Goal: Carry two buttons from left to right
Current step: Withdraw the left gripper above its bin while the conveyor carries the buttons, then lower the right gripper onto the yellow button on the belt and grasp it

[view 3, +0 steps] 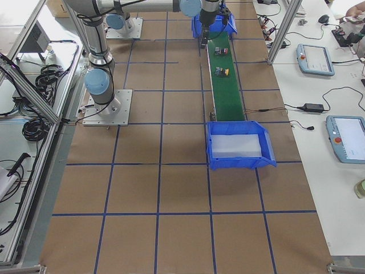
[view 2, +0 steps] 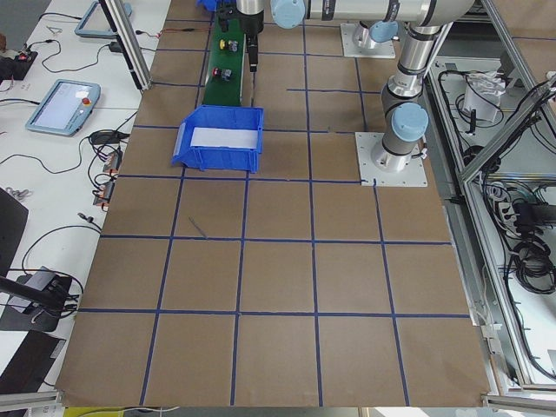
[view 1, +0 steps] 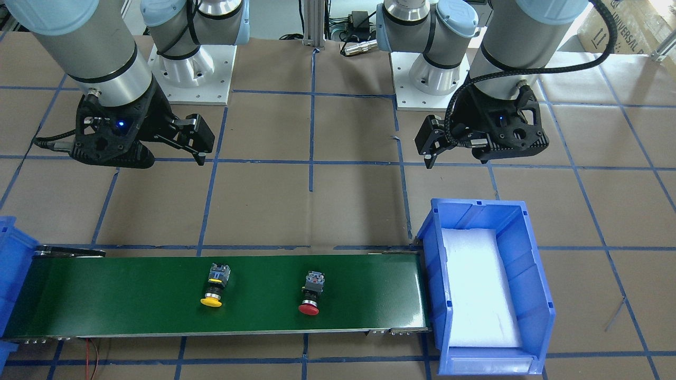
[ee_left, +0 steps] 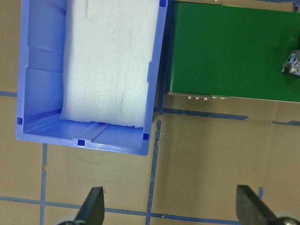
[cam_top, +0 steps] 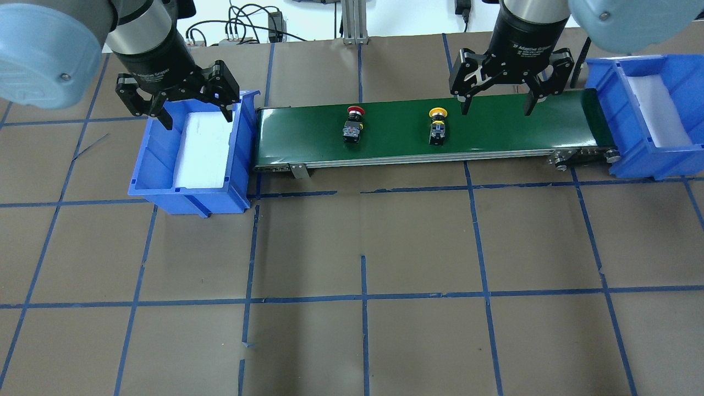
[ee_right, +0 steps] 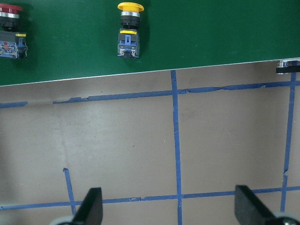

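Two buttons lie on their sides on the green conveyor belt (cam_top: 396,135). The red-capped button (cam_top: 352,124) is nearer the robot's left, and the yellow-capped button (cam_top: 438,125) lies to its right. Both show in the front view, red (view 1: 310,293) and yellow (view 1: 215,287), and in the right wrist view, yellow (ee_right: 128,28) and red (ee_right: 9,28). My left gripper (cam_top: 195,113) is open and empty, raised above the table on the robot's side of the left bin. My right gripper (cam_top: 496,108) is open and empty, raised on the robot's side of the belt, right of the yellow button.
A blue bin (cam_top: 242,148) lined with white foam stands at the belt's left end. A second blue bin (cam_top: 605,99) with foam stands at the right end. Brown paper with blue tape lines covers the table. The arm bases (view 1: 190,68) stand behind.
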`<state>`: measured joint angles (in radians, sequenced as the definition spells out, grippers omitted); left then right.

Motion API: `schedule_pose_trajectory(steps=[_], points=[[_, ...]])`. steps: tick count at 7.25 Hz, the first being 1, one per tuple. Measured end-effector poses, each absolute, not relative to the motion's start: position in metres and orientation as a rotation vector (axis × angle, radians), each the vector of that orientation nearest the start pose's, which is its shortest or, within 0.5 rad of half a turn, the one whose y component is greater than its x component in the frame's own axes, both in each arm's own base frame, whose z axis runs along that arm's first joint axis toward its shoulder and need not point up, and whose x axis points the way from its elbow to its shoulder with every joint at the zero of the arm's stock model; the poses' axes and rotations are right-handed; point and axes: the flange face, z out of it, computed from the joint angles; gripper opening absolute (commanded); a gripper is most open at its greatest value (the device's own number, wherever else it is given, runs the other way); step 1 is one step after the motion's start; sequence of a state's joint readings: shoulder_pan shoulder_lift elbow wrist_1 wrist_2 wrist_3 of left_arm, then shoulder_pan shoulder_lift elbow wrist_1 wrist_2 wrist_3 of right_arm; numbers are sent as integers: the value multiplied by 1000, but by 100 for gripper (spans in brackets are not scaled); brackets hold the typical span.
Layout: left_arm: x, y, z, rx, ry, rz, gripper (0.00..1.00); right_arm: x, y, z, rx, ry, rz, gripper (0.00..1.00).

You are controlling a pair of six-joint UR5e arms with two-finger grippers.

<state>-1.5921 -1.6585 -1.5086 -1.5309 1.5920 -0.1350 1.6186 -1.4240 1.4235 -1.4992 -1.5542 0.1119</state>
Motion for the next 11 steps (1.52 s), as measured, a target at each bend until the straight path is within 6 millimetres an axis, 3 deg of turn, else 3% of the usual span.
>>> schedule_pose_trajectory(steps=[3,4,5,7,8,10,11], points=[[-142,-527,478,-177,3115,-23,100,160,-543,477,99,3130,99,100],[-142,-527,477,-177,3115,-22,100,155,-555,469,116,3128,99,100],[-143,-527,477,-177,3114,-21,100,138,-582,442,148,3123,130,100],[-143,-527,476,-175,3114,-19,100,104,-650,371,176,3111,126,100],[-143,-527,476,-175,3114,-19,100,109,-667,349,165,3112,117,100],[-143,-527,476,-175,3114,-19,100,156,-678,310,70,3124,110,100],[-143,-527,476,-175,3114,-18,100,168,-680,287,45,3128,135,100]])
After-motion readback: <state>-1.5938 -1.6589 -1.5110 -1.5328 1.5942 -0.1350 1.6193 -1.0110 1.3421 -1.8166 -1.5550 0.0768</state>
